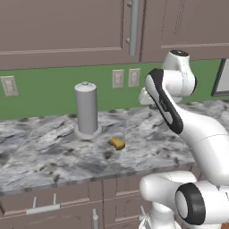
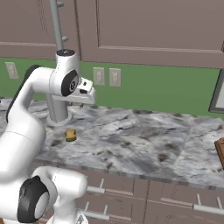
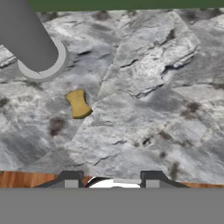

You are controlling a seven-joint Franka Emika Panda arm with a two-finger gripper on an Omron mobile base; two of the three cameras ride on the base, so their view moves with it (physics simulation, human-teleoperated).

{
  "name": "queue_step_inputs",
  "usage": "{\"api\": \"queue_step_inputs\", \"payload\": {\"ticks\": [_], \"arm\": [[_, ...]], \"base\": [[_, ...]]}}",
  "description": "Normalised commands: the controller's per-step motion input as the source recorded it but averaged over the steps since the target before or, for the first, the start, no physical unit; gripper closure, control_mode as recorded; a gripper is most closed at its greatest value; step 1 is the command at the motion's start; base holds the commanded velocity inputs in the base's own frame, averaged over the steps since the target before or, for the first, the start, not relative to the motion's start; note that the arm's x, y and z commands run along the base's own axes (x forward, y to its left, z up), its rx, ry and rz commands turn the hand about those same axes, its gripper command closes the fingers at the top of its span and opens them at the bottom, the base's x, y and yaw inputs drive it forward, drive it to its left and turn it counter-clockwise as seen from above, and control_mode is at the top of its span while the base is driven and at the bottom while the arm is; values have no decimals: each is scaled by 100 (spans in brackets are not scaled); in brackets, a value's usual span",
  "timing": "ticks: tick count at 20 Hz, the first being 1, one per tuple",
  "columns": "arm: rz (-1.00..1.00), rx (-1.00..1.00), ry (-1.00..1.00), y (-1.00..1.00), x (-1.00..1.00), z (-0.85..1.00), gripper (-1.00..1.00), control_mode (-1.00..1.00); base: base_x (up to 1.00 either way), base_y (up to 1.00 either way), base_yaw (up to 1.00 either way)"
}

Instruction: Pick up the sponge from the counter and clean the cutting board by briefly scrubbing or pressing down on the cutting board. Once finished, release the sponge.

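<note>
The sponge (image 1: 117, 143) (image 2: 70, 135) (image 3: 78, 104), a small yellow-orange block, lies on the grey marbled counter (image 1: 40, 152) (image 2: 144, 140) just in front of a grey cylinder. My gripper (image 3: 111, 180) hangs open above the counter, up and to the right of the sponge and well apart from it. Nothing is between its fingertips (image 3: 71, 179). Only a corner of the reddish-brown cutting board (image 2: 220, 151) shows, at the far right edge of the right base view, a long way from the sponge.
A tall grey cylinder on a round base (image 1: 86, 109) (image 3: 30, 43) stands on the counter just behind the sponge. Green backsplash with outlets (image 1: 118, 78) and brown wall cabinets (image 1: 62, 27) sit behind and above. Drawers (image 2: 144, 197) run below the counter's thick front edge.
</note>
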Motion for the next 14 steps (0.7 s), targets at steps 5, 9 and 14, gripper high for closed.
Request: {"api": "queue_step_inputs", "payload": {"ticks": [5,9,14], "arm": [[-2,-14,3,73,0,-42,-100,-100],[9,-32,16,97,0,-61,-100,-100],[13,-19,28,46,12,-56,-100,-100]], "base": [[0,0,0],[0,0,0],[0,0,0]]}}
